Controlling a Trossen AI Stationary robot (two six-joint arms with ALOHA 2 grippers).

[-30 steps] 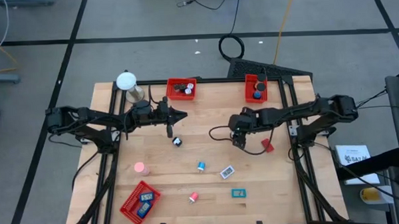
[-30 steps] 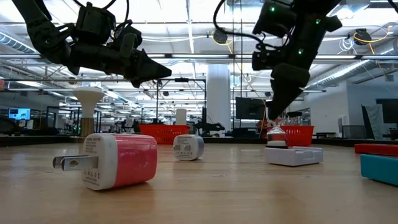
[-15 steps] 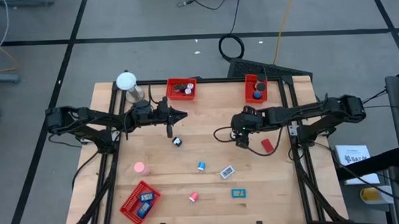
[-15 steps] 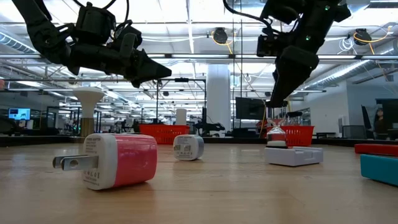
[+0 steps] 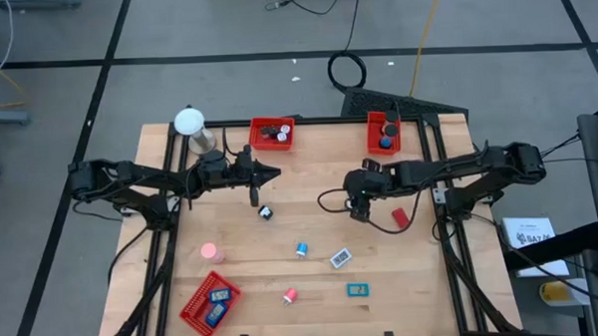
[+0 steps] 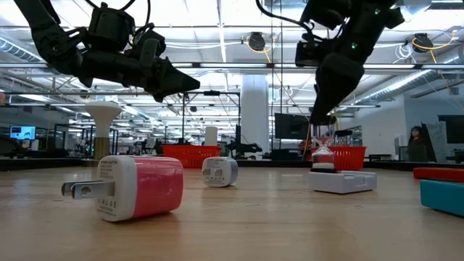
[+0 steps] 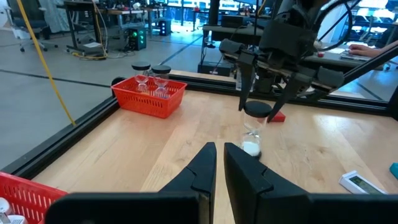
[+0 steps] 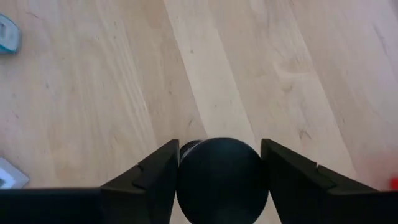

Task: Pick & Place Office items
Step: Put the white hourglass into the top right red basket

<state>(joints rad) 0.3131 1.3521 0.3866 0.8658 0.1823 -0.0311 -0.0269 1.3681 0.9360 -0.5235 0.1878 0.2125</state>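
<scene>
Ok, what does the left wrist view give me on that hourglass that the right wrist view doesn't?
Only the left wrist view: the hourglass full height, standing upright, with the right tool down over its black cap, and a red mesh tray behind. Only the right wrist view: the cap seen from straight above, and a teal item lying apart. Both show the hourglass and the wooden table.

A light wooden tabletop (image 5: 313, 287) inside a black frame. Two red mesh trays (image 5: 272, 134) (image 5: 383, 132) sit along its far edge, a third (image 5: 210, 303) lies angled at the near left corner. A white ball on a silver stand (image 5: 190, 124) occupies the far left corner.
</scene>
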